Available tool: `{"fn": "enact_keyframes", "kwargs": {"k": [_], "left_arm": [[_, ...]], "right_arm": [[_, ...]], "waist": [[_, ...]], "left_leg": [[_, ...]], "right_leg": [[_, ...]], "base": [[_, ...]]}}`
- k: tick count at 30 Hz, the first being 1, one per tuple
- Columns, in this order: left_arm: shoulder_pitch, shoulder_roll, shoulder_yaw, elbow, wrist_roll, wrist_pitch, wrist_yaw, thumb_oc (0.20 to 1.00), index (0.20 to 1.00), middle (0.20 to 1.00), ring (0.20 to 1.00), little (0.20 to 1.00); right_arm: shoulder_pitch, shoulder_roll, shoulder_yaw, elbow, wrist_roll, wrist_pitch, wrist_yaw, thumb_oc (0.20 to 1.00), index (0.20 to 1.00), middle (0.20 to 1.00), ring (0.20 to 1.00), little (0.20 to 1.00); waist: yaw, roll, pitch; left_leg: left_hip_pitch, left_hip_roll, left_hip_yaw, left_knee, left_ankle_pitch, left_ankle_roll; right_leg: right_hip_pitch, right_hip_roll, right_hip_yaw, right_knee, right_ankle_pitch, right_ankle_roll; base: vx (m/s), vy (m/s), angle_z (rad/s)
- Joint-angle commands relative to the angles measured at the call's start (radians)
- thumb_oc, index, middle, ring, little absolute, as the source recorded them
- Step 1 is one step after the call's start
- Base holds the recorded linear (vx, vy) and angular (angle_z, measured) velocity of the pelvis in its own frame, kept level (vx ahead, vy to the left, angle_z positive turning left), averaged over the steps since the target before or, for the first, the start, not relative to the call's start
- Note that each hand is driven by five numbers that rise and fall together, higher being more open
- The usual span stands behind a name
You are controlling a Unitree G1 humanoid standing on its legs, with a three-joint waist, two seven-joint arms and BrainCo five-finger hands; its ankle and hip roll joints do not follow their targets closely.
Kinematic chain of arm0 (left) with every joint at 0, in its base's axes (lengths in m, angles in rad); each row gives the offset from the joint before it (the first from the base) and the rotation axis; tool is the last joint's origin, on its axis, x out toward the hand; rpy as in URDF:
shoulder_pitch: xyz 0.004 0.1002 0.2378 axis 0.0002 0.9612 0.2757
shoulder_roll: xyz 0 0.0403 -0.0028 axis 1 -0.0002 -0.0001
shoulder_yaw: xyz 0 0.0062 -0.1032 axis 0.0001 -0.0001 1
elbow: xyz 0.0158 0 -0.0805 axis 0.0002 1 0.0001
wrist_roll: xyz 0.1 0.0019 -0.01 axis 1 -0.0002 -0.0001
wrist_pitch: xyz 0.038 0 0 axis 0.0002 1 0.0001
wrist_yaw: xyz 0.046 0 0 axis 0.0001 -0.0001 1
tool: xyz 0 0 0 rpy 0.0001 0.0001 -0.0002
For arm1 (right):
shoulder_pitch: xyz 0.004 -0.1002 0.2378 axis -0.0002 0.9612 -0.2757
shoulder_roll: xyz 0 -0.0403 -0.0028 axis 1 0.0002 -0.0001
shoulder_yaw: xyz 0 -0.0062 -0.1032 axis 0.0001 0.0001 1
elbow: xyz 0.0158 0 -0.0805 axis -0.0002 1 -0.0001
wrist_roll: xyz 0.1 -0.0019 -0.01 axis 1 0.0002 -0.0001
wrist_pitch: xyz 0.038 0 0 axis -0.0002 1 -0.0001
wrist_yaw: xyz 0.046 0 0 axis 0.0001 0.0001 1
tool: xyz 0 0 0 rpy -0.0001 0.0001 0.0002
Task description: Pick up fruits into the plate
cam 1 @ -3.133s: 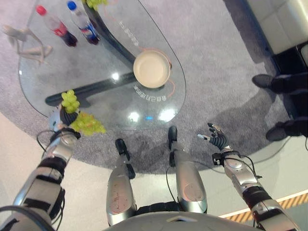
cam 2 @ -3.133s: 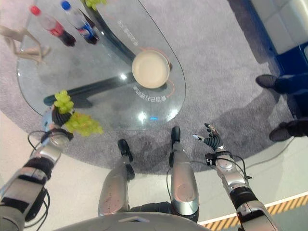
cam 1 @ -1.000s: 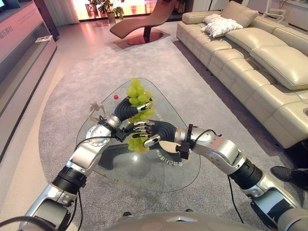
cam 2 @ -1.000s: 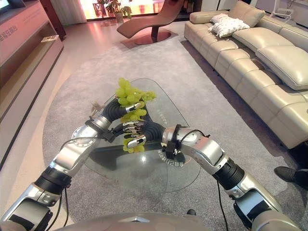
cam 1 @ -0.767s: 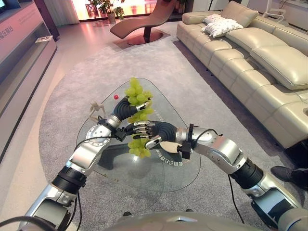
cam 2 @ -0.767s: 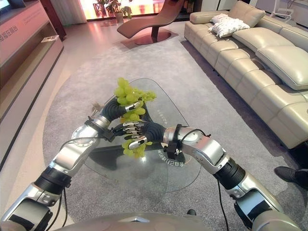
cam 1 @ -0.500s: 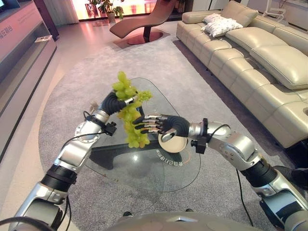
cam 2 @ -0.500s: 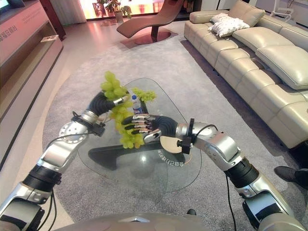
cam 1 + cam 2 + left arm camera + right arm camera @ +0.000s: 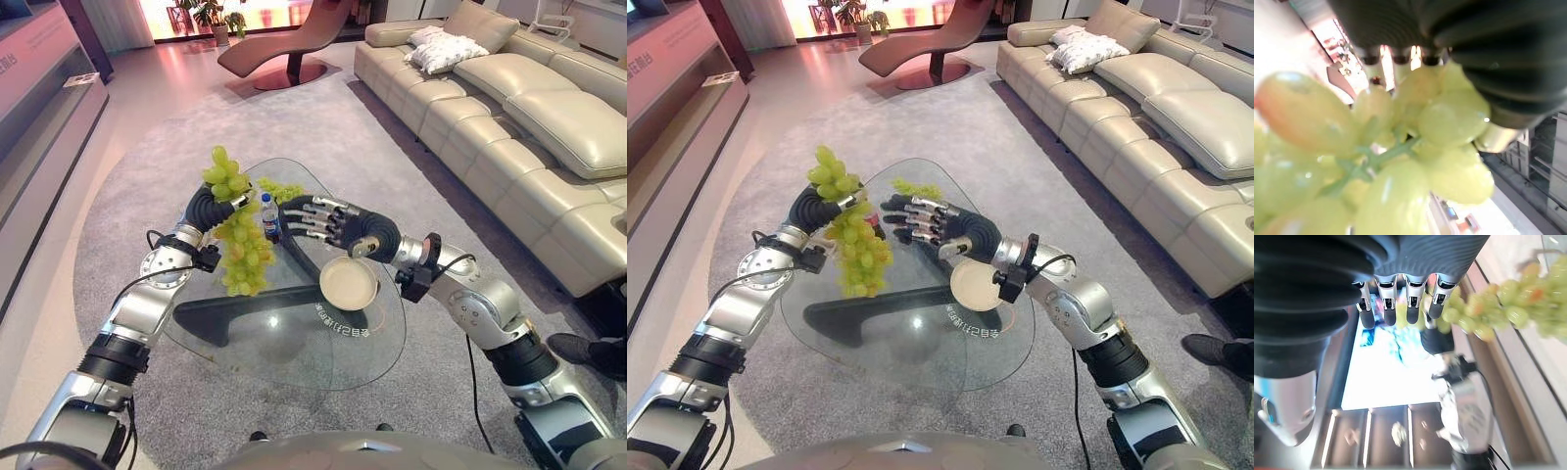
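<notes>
My left hand (image 9: 209, 207) is raised over the left side of the glass table (image 9: 294, 354) and is shut on a bunch of green grapes (image 9: 241, 257) that hangs down from it. The same grapes (image 9: 1400, 161) sit right against the fingers in the left wrist view. To the right of the bunch my right hand (image 9: 343, 221) is open with fingers spread, holding nothing. Its fingers (image 9: 1396, 308) point toward the grapes (image 9: 1498, 303) without touching them. A round beige plate (image 9: 348, 284) lies on the table just below the right hand. A second grape bunch (image 9: 284, 190) lies at the table's far end.
A small bottle (image 9: 269, 217) stands on the table between the two hands. A beige sofa (image 9: 509, 108) runs along the right, and a chaise (image 9: 284, 44) stands at the back. A person's shoe (image 9: 588, 350) is on the carpet at lower right.
The right hand has risen and come in beside the hanging bunch over the plate. The left hand has lifted the grapes. The camera has tilted up from the floor.
</notes>
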State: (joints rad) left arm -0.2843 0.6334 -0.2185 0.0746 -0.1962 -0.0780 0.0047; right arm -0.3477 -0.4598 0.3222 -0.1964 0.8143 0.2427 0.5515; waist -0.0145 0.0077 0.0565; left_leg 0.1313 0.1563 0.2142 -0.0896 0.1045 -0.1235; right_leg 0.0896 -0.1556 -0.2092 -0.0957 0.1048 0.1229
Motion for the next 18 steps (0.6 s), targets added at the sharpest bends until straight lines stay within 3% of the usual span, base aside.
{"fn": "enact_keyframes", "kwargs": {"k": [1,4,9,13,18], "left_arm": [[-0.149,0.011,0.037,-0.076,-0.058,-0.085,-0.047,0.200,0.200,0.200,0.200,0.200],[-0.158,-0.003,0.013,-0.116,-0.092,-0.063,-0.092,0.200,0.200,0.200,0.200,0.200],[-0.194,-0.021,-0.015,-0.159,-0.157,-0.031,-0.131,0.200,0.200,0.200,0.200,0.200],[-0.199,-0.030,-0.012,-0.214,-0.222,-0.033,-0.140,0.200,0.200,0.200,0.200,0.200],[-0.199,-0.033,0.013,-0.281,-0.259,-0.080,-0.123,0.200,0.200,0.200,0.200,0.200]], "right_arm": [[-0.032,0.054,-0.036,-0.047,0.046,-0.094,-0.030,1.000,1.000,1.000,1.000,1.000],[-0.048,0.081,-0.023,-0.046,0.050,-0.149,-0.079,1.000,1.000,1.000,1.000,1.000],[-0.086,0.114,-0.021,-0.053,0.005,-0.186,-0.176,1.000,1.000,1.000,1.000,1.000],[-0.085,0.118,-0.019,-0.040,-0.008,-0.177,-0.202,1.000,1.000,1.000,1.000,1.000],[-0.066,0.106,-0.023,-0.033,0.014,-0.143,-0.208,1.000,1.000,1.000,1.000,1.000]], "waist": [[-0.005,-0.021,-0.001],[-0.004,-0.016,0.003],[-0.004,-0.009,0.000],[-0.005,-0.004,0.000],[-0.002,-0.005,-0.001]], "left_leg": [[-0.004,0.015,0.002,0.044,-0.112,0.000],[0.000,0.015,0.006,0.045,-0.114,0.002],[-0.001,0.013,0.003,0.048,-0.118,0.003],[-0.004,0.012,0.001,0.048,-0.119,0.005],[-0.008,0.011,-0.004,0.047,-0.118,0.006]], "right_leg": [[0.045,-0.048,-0.062,0.045,-0.087,0.035],[0.048,-0.049,-0.063,0.045,-0.087,0.036],[0.049,-0.051,-0.060,0.042,-0.088,0.037],[0.044,-0.050,-0.054,0.046,-0.090,0.036],[0.043,-0.050,-0.052,0.049,-0.094,0.034]], "base": [[-0.03,0.008,-0.02],[0.00,0.000,0.00],[0.00,0.000,0.00],[0.00,0.000,0.00],[0.00,0.000,0.00]]}}
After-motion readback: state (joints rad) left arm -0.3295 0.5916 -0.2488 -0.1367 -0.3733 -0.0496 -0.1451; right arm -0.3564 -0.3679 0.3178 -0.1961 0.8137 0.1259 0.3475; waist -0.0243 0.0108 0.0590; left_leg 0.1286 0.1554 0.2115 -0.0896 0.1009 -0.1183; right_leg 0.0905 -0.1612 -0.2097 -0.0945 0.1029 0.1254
